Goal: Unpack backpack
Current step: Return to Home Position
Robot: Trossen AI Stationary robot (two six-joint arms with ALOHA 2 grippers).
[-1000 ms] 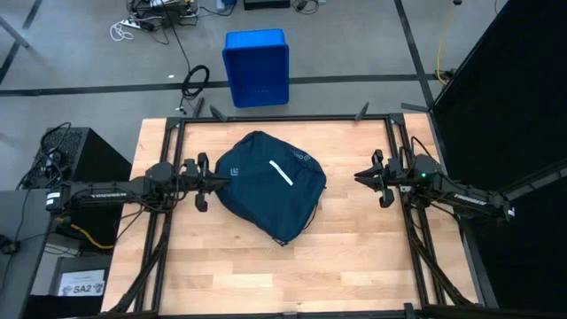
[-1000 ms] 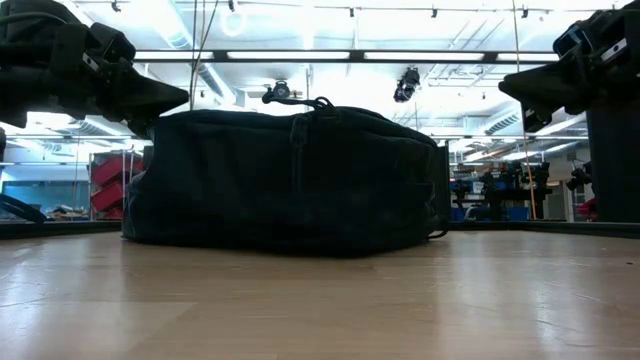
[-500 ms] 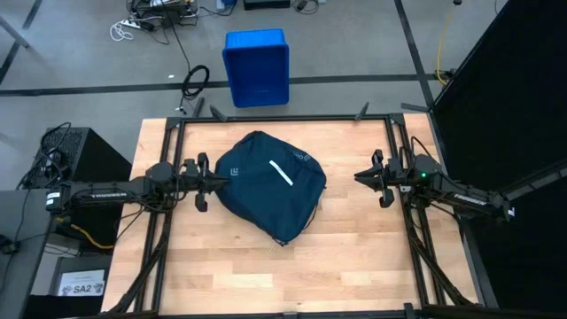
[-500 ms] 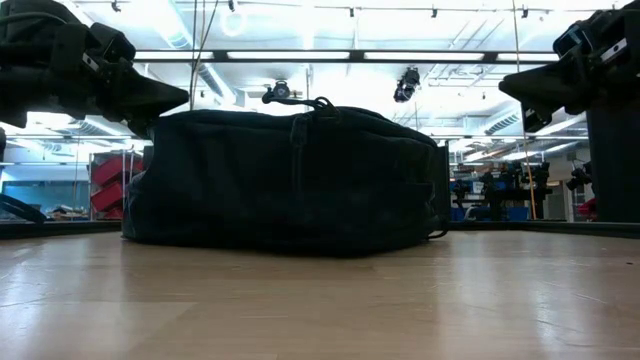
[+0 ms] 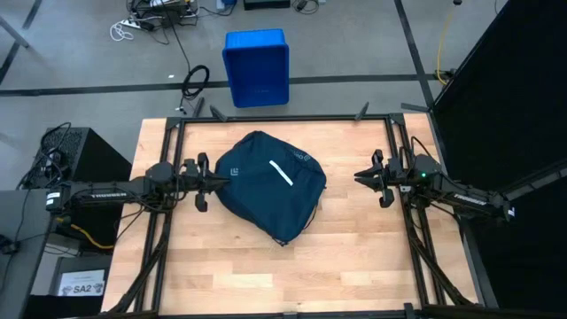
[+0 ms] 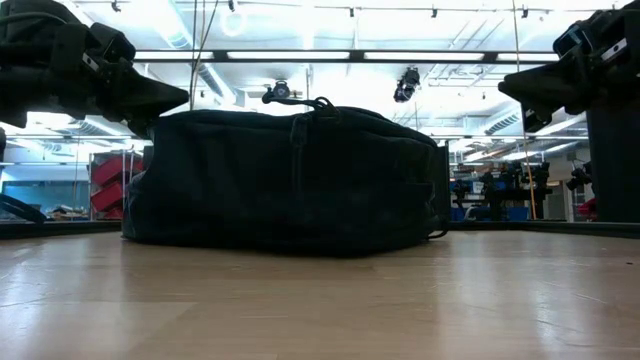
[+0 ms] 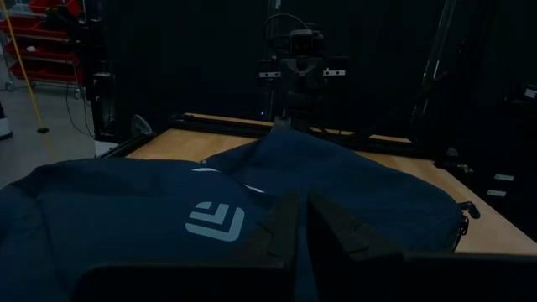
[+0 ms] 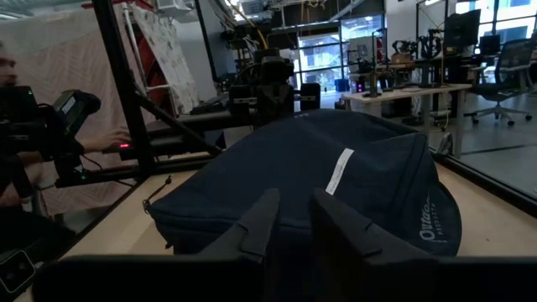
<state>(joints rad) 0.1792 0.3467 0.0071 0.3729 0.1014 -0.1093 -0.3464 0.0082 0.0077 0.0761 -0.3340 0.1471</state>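
Navy fabric backpack (image 5: 270, 186) lies mid-table on the pale wood table (image 5: 354, 257). My left gripper (image 5: 217, 183) hangs just at its left edge, fingers pressed together and empty. My right gripper (image 5: 360, 177) sits well apart on the other side, slightly open and likewise empty.

High view: straight down from above, whole table (image 5: 354, 266) in frame, left arm (image 5: 106, 192) and right arm (image 5: 452, 197) at its sides. Low view: at tabletop level, close to backpack (image 6: 290, 180), facing room behind. Left wrist view: across backpack toward right arm. Right wrist view: opposite way, toward left arm. Backpack shared by all four.
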